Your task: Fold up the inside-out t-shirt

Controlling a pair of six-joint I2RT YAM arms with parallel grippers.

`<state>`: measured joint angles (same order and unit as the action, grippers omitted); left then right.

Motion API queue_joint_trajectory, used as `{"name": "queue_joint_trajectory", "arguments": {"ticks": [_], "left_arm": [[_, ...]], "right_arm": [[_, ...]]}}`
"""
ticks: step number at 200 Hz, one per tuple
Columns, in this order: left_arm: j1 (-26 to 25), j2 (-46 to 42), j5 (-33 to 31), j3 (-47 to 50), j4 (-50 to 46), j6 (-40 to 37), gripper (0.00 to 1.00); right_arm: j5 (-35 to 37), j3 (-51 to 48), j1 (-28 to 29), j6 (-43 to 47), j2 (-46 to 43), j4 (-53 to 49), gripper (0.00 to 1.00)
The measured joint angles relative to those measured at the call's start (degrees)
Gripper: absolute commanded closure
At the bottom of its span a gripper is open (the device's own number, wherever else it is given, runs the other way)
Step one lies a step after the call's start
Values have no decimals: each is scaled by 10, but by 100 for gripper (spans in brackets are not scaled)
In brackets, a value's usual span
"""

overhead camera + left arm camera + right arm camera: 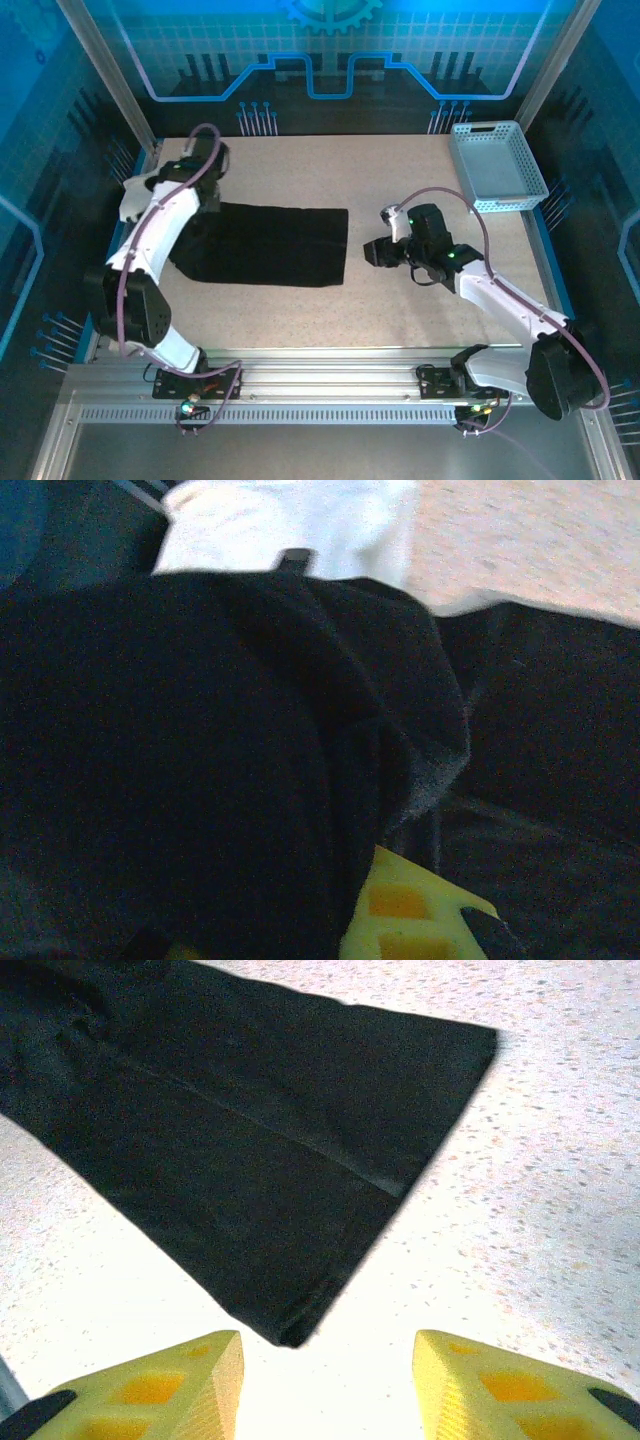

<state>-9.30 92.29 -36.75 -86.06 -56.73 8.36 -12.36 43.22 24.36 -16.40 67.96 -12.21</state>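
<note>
Over by the far right corner of the speckled beige tabletop [400, 180] sits a pale blue-grey rectangular plastic tray with perforated walls [497, 165], and its bare lattice floor shows from rim to rim. It stands well apart from the plain black soft cloth t-shirt [265, 245], which lies left of the table's middle as a flat, roughly rectangular dark slab, its long side running left to right and its right edge straight and neat. At the shirt's left end the left gripper [206, 205] holds the fabric up off the table, its white arm slanting over that corner. In the left wrist view the black cloth [200, 750] is heaped in thick folds right up against the camera, one yellow finger [405, 915] peeking out below the bunch. The jaws are clenched on that gathered end of the shirt. Beyond the bunch there is a pale white shape [290, 525], too blurred for me to tell what it is. The right gripper [373, 252] hangs just beside the shirt's right edge, apart from the cloth. From its own wrist camera its two yellow fingers [170, 1380] stand spread with only tabletop between them, grasping nothing. The nearest corner of the shirt [250, 1140] lies just ahead of the left fingertip, a stitched seam running along the layer above.
</note>
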Motion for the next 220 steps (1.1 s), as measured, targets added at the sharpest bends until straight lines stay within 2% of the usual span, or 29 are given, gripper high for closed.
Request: {"name": "queue_joint_trajectory", "arguments": {"ticks": [30,52,58,66,73,80,91,114,130,134,150,170,187,198,220], "left_arm": [[-107,64,7,-57,-50,30,100],[-173,134,49,-102,-63,67,100],[-188,157,66,-116,-63,76,97],[-209,192,92,-138,-59,88,85],[-223,220,118,-157,-57,96,65],[-238,252,150,-179,-51,104,53],[-255,291,193,-207,-37,115,42],[-275,318,275,-222,1,130,30],[-269,282,317,-187,52,143,20],[-265,261,329,-163,70,142,16],[-238,158,366,-46,137,161,12],[-179,6,398,111,205,191,13],[-139,-58,405,183,239,209,14],[-140,-66,409,208,261,217,18],[-174,-60,421,257,306,232,26]], "right_arm": [[10,-1,-8,-2,-1,-14,51],[16,-1,-8,-1,-1,-19,51],[17,-1,-8,-1,-1,-20,51],[20,-1,-9,-1,-1,-23,51],[24,-1,-9,-2,-2,-27,51],[30,-2,-10,-2,-3,-30,51],[37,-4,-12,-3,-9,-34,51],[59,-22,-17,-15,-32,-34,51],[66,-37,-17,-27,-40,-32,51],[68,-40,-17,-29,-40,-32,50],[66,-42,-17,-38,-28,-27,48],[59,-38,-6,-46,11,-2,45],[47,-7,12,-52,73,12,42],[35,33,22,-58,128,16,42],[19,128,30,-75,238,38,43]]}}
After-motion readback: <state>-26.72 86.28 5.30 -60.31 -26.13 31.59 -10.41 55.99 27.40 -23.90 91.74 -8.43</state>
